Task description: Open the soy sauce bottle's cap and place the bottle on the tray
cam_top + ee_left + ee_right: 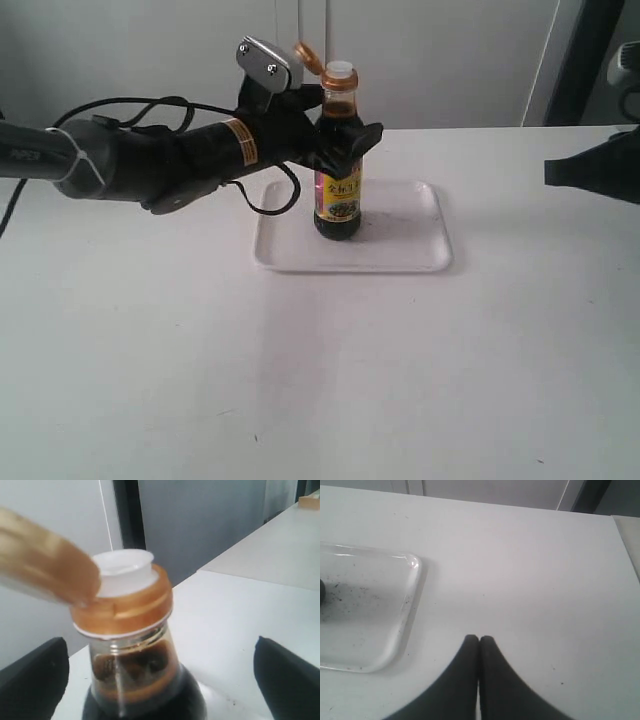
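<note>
Exterior view: the bottle is standing upright on the tray, near its middle. The cap is hanging flipped back on its hinge, leaving the white spout exposed, so the opening step appears done. The left gripper is reaching in level at the bottle's shoulder, its fingers sitting either side of the glass; whether they are clamping or just clear cannot be told here. The right gripper is waiting well apart, at the edge of view.

Left wrist view: the bottle is standing between the fingers, which are spread wide, with gaps showing on both sides. Judged released.

Right wrist view: the right gripper is showing its fingers pressed together, holding nothing, with the tray beside them.
</note>
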`<state>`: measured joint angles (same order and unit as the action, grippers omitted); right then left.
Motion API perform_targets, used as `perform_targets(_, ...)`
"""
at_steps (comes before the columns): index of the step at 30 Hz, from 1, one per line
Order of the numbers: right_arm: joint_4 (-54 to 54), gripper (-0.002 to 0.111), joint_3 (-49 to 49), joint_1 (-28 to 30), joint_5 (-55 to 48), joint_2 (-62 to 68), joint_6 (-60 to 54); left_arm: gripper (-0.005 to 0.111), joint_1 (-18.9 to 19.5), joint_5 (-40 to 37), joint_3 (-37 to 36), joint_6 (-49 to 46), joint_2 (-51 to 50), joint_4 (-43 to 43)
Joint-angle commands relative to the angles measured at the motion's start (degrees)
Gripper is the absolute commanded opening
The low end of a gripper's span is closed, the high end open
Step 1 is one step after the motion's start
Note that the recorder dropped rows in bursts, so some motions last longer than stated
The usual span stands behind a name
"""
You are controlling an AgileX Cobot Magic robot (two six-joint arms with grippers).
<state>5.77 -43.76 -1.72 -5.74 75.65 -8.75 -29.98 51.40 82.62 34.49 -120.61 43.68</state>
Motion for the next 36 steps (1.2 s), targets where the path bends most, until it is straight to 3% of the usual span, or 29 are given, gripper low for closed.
perform_targets(1,-0.27,0.0,-0.21,-0.1,-0.4,0.06,-0.52,0.105,0.16,-0.2,-2.01,-1.34,3.06,0.6)
perform_targets(24,-0.14,0.0,-0.21,-0.1,-0.94,0.06,-0.52,0.105,0.16,-8.38,-2.15,-2.76,15.04,1.39)
perform_targets(36,-0.13,0.0,-0.21,-0.1,-0.69,0.06,-0.52,0.105,0.16,-22.27,-2.15,17.72,22.25,23.77)
